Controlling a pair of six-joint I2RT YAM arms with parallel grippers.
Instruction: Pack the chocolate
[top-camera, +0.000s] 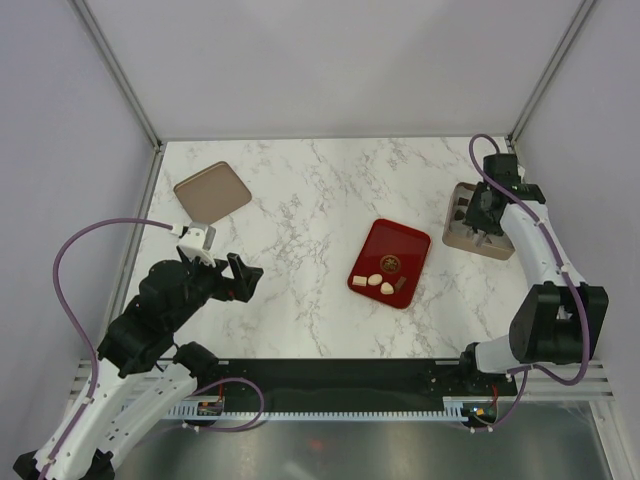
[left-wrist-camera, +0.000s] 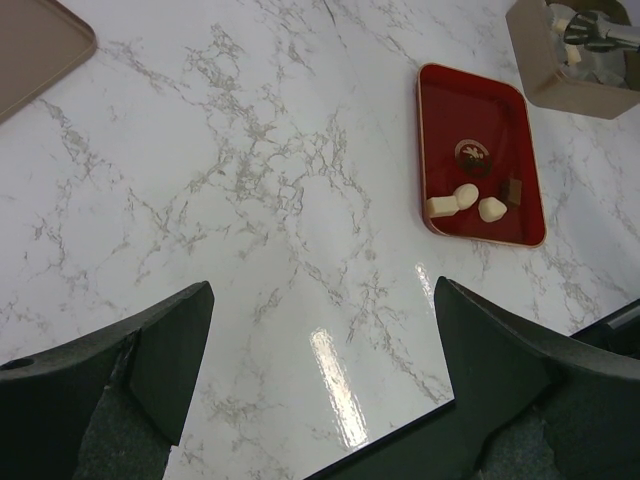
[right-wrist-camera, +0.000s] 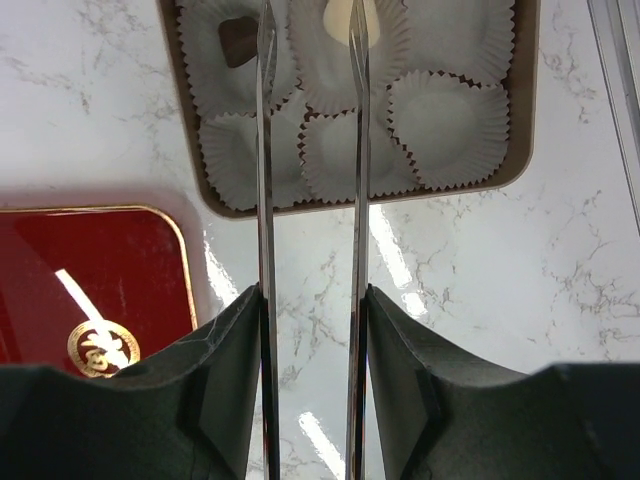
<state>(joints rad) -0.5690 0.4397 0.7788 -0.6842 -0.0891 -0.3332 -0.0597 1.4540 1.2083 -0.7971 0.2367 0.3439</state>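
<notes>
Several pieces of chocolate lie in the red tray: three cream ones and a dark square. My right gripper is shut on a pair of metal tongs whose blades reach over the tan box of white paper cups. The blades stand slightly apart around a cream chocolate in a far cup. A dark chocolate sits in the cup to its left. My left gripper hangs open over bare marble near the front left, holding nothing.
A tan lid lies at the back left of the marble table. The box stands at the right, close to the side wall, with the red tray just to its left. White walls close in three sides.
</notes>
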